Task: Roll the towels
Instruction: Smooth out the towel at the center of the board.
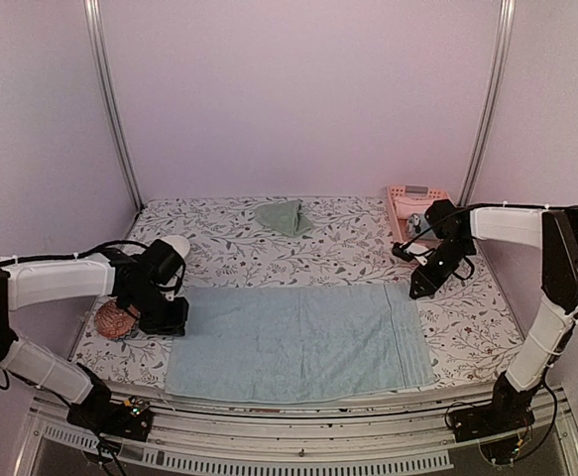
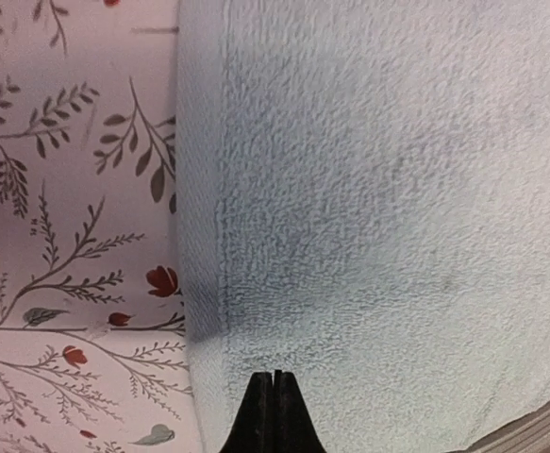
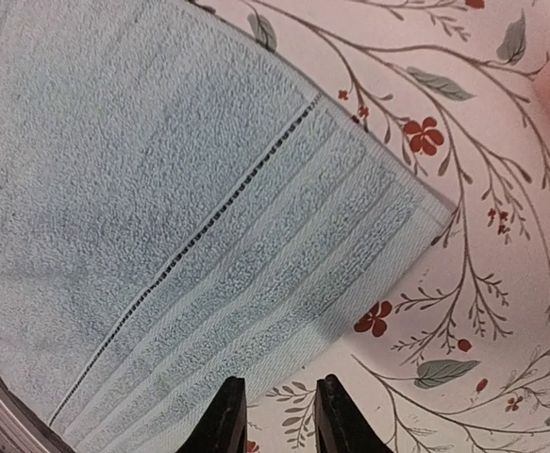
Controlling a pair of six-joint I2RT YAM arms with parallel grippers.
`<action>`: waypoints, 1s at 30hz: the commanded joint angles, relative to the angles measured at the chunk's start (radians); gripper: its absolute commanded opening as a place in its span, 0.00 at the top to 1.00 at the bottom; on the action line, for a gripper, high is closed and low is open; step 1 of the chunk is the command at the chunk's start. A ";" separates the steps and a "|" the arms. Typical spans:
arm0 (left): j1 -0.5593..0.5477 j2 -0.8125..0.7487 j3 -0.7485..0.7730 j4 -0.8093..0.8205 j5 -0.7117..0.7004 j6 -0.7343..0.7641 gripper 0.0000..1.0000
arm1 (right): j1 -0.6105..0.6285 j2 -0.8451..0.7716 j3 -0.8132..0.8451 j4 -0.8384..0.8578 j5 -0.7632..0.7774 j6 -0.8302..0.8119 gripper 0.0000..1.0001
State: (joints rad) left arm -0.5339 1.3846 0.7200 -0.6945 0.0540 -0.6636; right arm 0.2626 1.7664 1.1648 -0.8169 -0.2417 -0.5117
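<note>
Floral tablecloth (image 1: 348, 248) fills my feed | light blue towel (image 1: 298, 342) flat, unrolled, along the near edge | green towel (image 1: 285, 216) bunched at far middle | left gripper (image 2: 273, 396) pinched shut over blue's left hem, empty | right gripper (image 3: 273, 392) slightly apart by its far right corner, empty

matt terry towel (image 1: 298, 342) — printed cloth (image 1: 358, 248)

Lilac walls (image 1: 298, 89), metal posts (image 1: 113, 99), floral tablecloth (image 1: 348, 248)
</note>
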 commanded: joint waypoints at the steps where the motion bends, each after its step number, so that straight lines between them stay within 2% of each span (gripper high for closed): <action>1: -0.006 -0.054 0.113 -0.037 -0.083 0.015 0.99 | 0.000 -0.057 0.092 -0.022 -0.015 0.015 0.73; 4: 0.003 -0.004 0.169 0.006 -0.119 0.069 0.95 | 0.001 -0.042 0.115 -0.003 -0.006 0.018 0.73; 8: 0.014 0.118 0.216 0.097 -0.069 0.148 1.00 | 0.002 -0.009 0.130 0.007 -0.001 0.005 0.75; 16: 0.026 0.329 0.279 0.172 -0.118 0.189 1.00 | 0.016 0.058 0.106 0.111 0.033 0.004 0.76; 30: 0.096 0.480 0.328 0.201 -0.172 0.223 1.00 | 0.035 0.221 0.099 0.306 0.285 -0.020 0.79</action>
State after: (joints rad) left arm -0.4713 1.8023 1.0405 -0.5137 -0.0799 -0.4702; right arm 0.2947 1.9450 1.2556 -0.5838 -0.0540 -0.5182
